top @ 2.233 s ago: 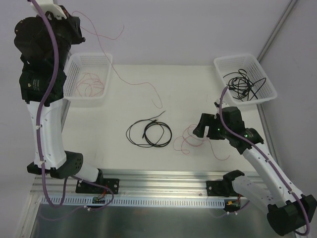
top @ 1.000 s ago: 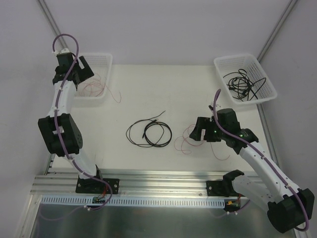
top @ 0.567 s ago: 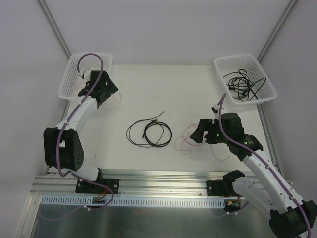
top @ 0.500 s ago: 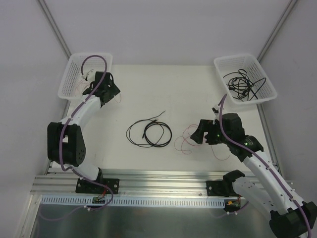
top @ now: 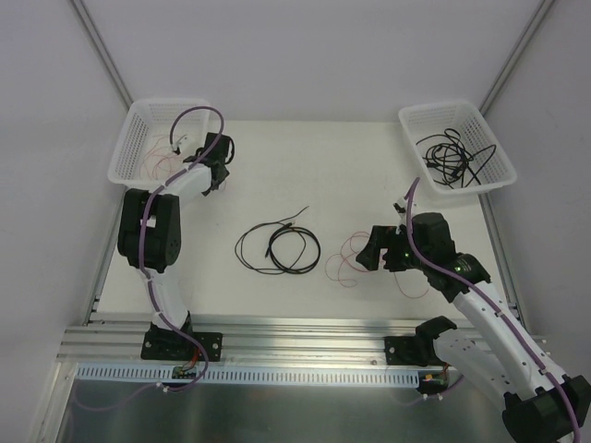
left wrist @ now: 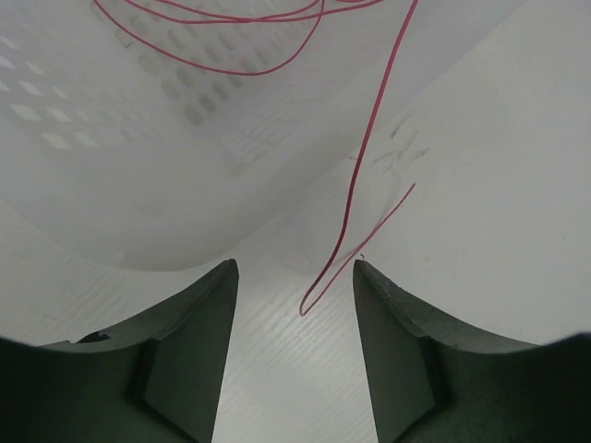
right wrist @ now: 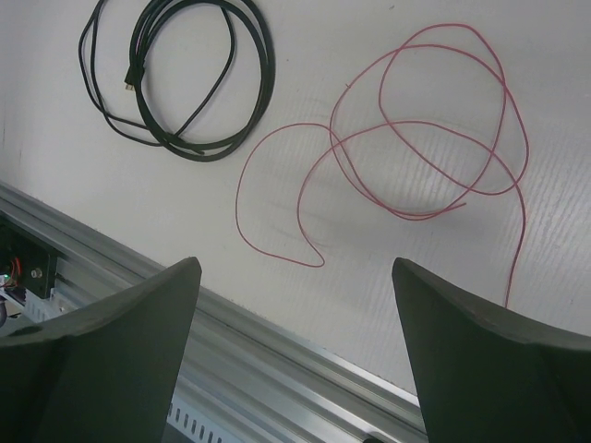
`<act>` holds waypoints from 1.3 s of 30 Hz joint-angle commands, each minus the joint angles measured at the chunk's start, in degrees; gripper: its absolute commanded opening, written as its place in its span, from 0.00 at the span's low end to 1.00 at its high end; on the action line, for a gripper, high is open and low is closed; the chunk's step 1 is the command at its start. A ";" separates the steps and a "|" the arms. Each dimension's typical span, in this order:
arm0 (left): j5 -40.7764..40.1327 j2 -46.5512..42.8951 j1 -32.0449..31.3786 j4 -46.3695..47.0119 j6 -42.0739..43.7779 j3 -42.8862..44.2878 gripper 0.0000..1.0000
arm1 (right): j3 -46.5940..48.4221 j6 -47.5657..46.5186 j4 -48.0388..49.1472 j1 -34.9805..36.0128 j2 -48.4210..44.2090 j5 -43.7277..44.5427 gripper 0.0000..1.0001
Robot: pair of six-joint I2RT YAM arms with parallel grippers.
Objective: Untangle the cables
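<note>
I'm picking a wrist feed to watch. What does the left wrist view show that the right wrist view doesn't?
Only the left wrist view: the white perforated plastic basket's wall, a thin red wire trailing from it onto the white table.
Only the right wrist view: a coiled black cable, a looped loose red wire beside it, an aluminium rail.
Both: the table, plus open, empty jaws on the left gripper and right gripper.

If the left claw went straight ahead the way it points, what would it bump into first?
Probably the red wire trailing out of the white basket, then its wall; depth is unclear.
</note>
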 commanded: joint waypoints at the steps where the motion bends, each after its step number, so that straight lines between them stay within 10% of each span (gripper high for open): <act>1: -3.50 2.64 -0.60 0.43 -2.04 3.69 0.49 | -0.03 -1.66 -0.08 0.25 -0.66 0.12 0.89; 12: 2.56 -8.93 -1.74 0.25 6.04 -0.87 0.00 | 0.68 -1.49 -1.31 0.25 -1.62 1.08 0.90; 27: 5.72 -11.07 10.54 -0.63 34.61 17.57 0.00 | 3.13 -0.43 -3.59 0.25 -1.54 2.75 0.89; 30: 7.22 -4.66 14.15 -0.71 37.77 23.10 0.09 | 4.01 -0.70 -4.04 0.25 0.04 2.84 0.89; 33: 11.34 1.49 15.13 -0.80 41.20 26.54 0.41 | 4.19 -0.35 -4.39 0.25 0.66 3.02 0.89; 39: 17.06 -7.07 15.14 -1.24 38.49 20.32 0.78 | 4.10 0.36 -6.84 0.34 0.92 7.41 0.89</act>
